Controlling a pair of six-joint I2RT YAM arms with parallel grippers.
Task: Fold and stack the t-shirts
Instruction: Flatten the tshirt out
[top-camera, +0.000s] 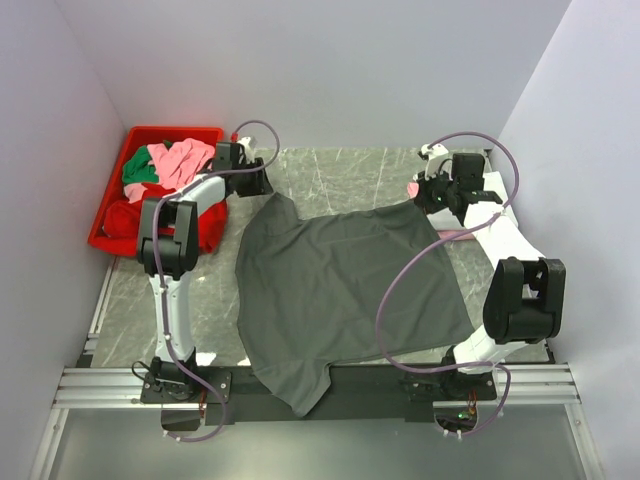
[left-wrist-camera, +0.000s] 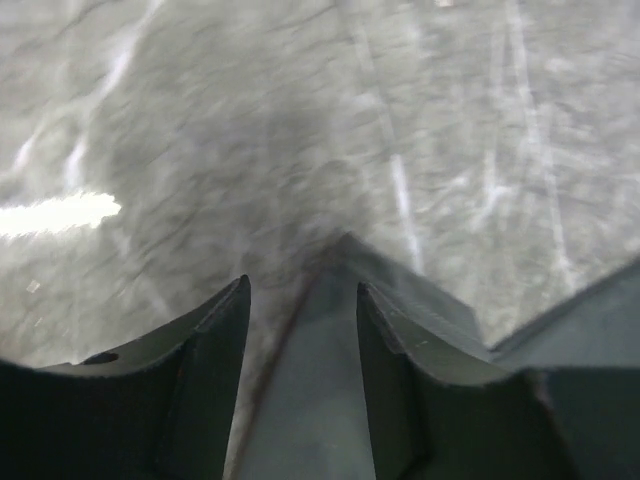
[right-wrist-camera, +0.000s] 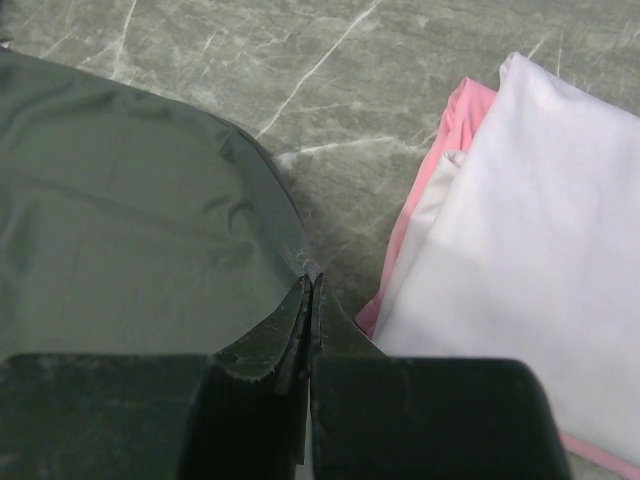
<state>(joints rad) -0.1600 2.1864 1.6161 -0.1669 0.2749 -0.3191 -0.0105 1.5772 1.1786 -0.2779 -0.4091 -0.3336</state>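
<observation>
A large dark grey t-shirt (top-camera: 340, 290) lies spread flat across the middle of the table. My right gripper (top-camera: 432, 200) is at its far right corner. In the right wrist view the gripper (right-wrist-camera: 310, 282) is shut on the edge of the grey shirt (right-wrist-camera: 130, 220). My left gripper (top-camera: 262, 185) is at the shirt's far left corner. In the left wrist view it (left-wrist-camera: 302, 285) is open, with the pointed corner of the grey cloth (left-wrist-camera: 310, 400) lying between the fingers. A folded white shirt (right-wrist-camera: 540, 260) lies on a pink one (right-wrist-camera: 462, 115) right of the right gripper.
A red bin (top-camera: 170, 131) stands at the far left, holding a pink shirt (top-camera: 180, 160), a green one (top-camera: 138, 168) and red cloth (top-camera: 208, 228) that hangs over its near side. The white walls close in on the left, the back and the right.
</observation>
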